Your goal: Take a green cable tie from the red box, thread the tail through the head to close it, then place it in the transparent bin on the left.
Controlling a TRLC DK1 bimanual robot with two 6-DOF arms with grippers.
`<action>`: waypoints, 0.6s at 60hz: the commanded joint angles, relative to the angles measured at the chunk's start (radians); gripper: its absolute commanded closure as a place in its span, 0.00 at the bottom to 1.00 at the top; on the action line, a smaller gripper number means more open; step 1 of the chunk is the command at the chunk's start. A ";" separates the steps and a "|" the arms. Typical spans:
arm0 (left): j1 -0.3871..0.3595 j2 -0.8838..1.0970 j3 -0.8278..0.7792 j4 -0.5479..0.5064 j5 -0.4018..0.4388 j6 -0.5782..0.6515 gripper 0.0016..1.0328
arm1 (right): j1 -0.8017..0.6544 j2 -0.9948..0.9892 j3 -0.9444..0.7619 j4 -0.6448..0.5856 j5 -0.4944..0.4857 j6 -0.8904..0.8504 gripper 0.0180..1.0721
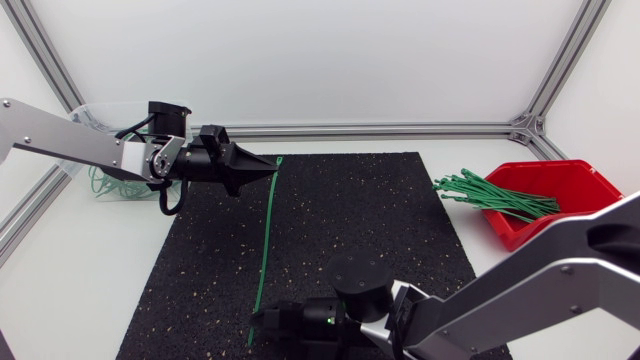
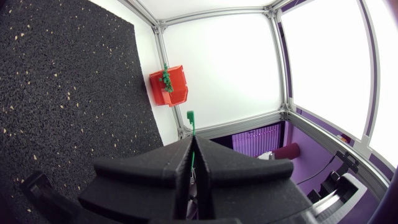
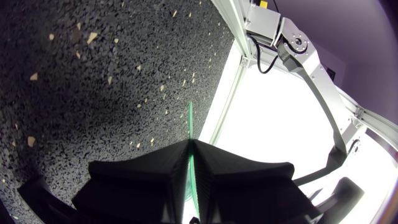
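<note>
Left fingers [image 1: 246,164] and right fingers [image 1: 280,317], matte wedges, pinch the slim tie [image 1: 268,230].

green cable tie [image 1: 266,235], red box [image 1: 578,184], black tan-speckled mat [image 1: 360,210], white table [image 1: 90,290]

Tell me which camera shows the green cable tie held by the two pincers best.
The head view: the green cable tie shows full length over the mat, stretched from the left pincer to the right pincer. Each wrist view shows only a short end poking out beyond its own pincer.
</note>
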 commanded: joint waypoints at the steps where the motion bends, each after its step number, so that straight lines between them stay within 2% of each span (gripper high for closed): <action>1: -0.001 0.020 0.015 0.002 0.023 -0.026 0.97 | -0.011 0.004 0.019 0.014 -0.006 -0.019 0.91; 18: -0.002 -0.015 -0.028 0.009 0.023 0.001 0.97 | -0.041 0.001 0.074 0.011 0.004 0.015 0.94; 32: -0.012 -0.102 -0.094 0.025 0.023 0.020 0.97 | -0.031 -0.016 0.155 -0.001 0.060 0.227 0.94; 36: -0.010 -0.124 -0.110 0.028 0.023 0.024 0.97 | -0.031 -0.024 0.183 -0.016 0.101 0.320 0.95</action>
